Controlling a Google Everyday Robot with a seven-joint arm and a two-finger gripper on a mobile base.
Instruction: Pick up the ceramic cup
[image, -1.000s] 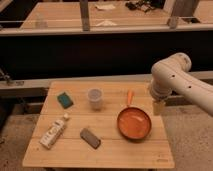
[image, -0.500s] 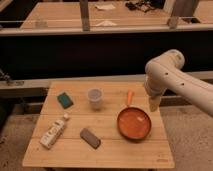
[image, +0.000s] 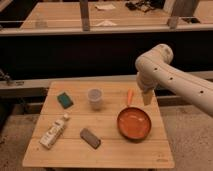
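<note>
tool (image: 146, 96): above worktop's (image: 115, 147) far right corner; grip state cannot tell
ceramic cup (image: 95, 98): upright near far edge, mid-width, well apart from tool

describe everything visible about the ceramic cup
The ceramic cup is small, pale grey-white and handleless, with a round open rim and slightly tapered sides. It stands upright on the wooden table, near the back middle, between the green sponge and the orange pan, touching neither. Nothing holds it: the claw hangs further right in the picture, near the pan's handle, apart from the cup.
</note>
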